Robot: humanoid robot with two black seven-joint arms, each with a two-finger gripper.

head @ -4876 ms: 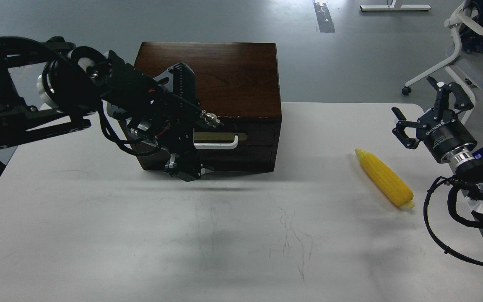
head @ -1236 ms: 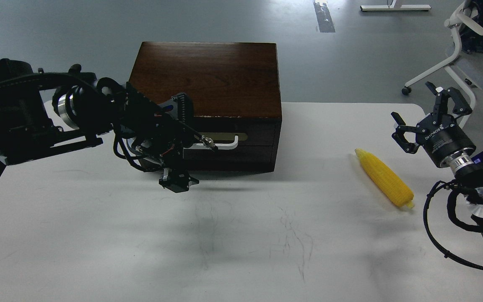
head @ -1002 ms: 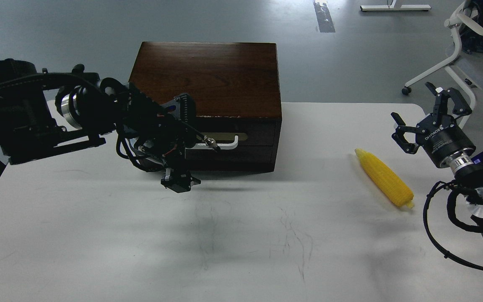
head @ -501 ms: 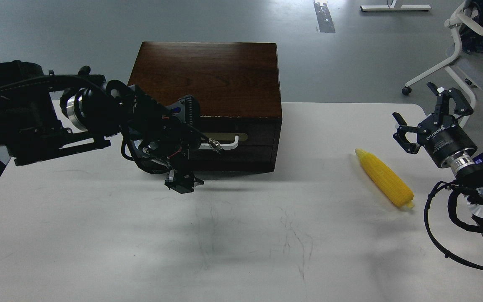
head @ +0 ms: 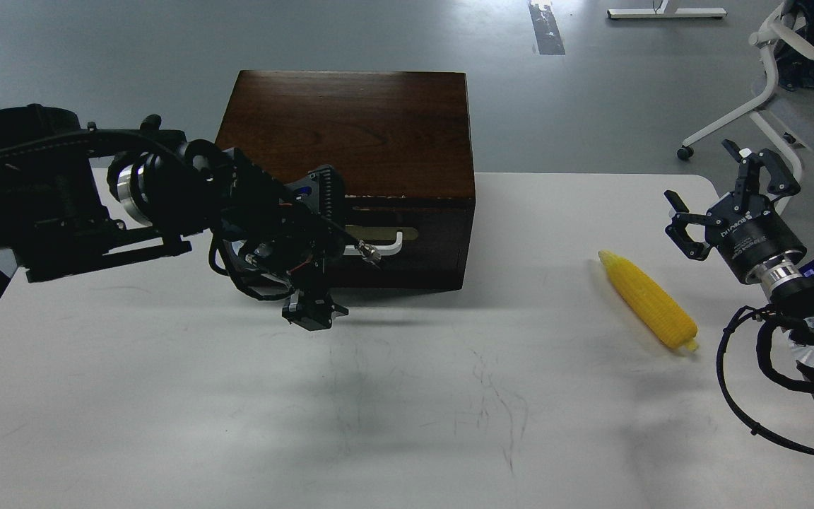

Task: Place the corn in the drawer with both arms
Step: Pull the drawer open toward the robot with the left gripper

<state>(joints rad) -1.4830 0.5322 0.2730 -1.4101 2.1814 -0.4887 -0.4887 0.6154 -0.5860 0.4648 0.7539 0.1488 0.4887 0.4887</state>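
Bright yellow tapered ear of corn [head: 647,309], kernel rows faintly ribbed. Dark reddish-brown wooden box [head: 350,134], grain streaks on top. White bar handle [head: 386,245] on brass-coloured plate [head: 384,232]. Matte white tabletop [head: 407,410], thin dark scratches. Black arms, silver wrist rings; possibly red wiring on left gripper [head: 311,283].

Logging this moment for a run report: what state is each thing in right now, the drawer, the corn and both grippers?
Drawer: shut, front flush with the box.
Handle: free at its right end; left end hidden behind the left gripper.
Corn: lying on the table, untouched, apart from both grippers.
Left gripper: in front of the drawer's left part; fingers too dark to tell.
Right gripper: open, empty, raised to the right of the corn.
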